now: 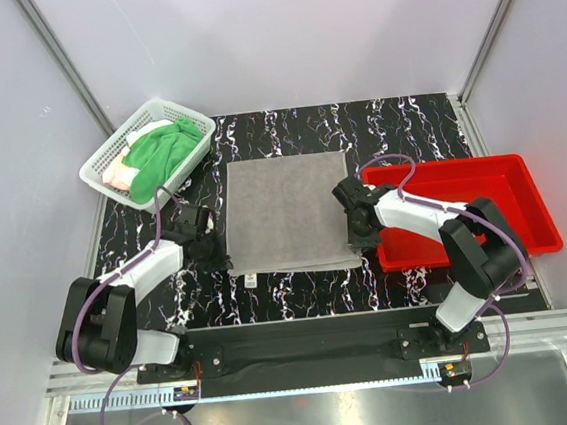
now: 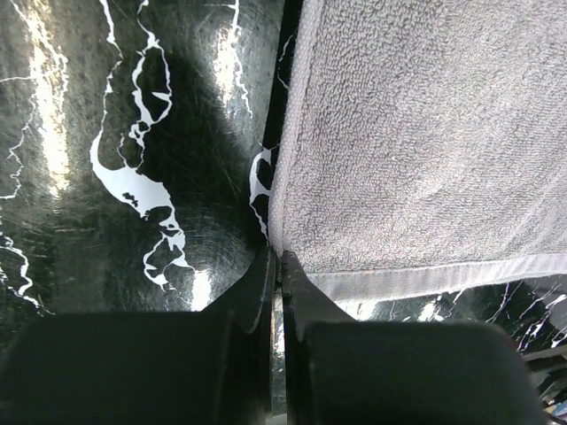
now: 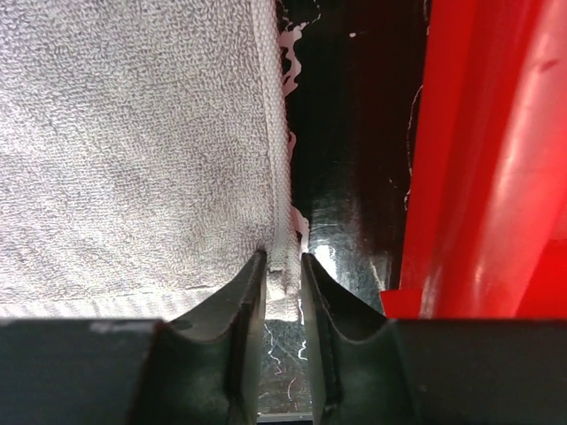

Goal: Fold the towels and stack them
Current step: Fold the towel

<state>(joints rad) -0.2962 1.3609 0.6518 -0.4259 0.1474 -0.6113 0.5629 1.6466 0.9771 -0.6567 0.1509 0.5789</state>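
Grey towel lies spread flat in the middle of the black marbled counter, its far edge toward the back wall and its hemmed near edge toward the arm bases. We have only the near-left corner in hand. The left pincer is closed tight at the near-left corner; in the left wrist view its jaws meet with barely a slit between them, right where the hem and side edge come together. The right pincer sits at the near-right corner, and its wrist view shows jaws still part open with the corner of the towel lying between them.

More towels wait in the white mesh basket at the far left, a green towel on top with paler cloth beside it. The red tray lies to the right, just beside the right pincer, with nothing in it that we can see.

We judge this to be the start of the first fold: only the left corner pinched, cloth not yet lifted. The next move calls for the right pincer to close, then both arms to rise together and carry the near edge over to the far edge, keeping level so the hem lands square. The left hold looks very close to the tip of the corner, so we would lift gently in case it slips.
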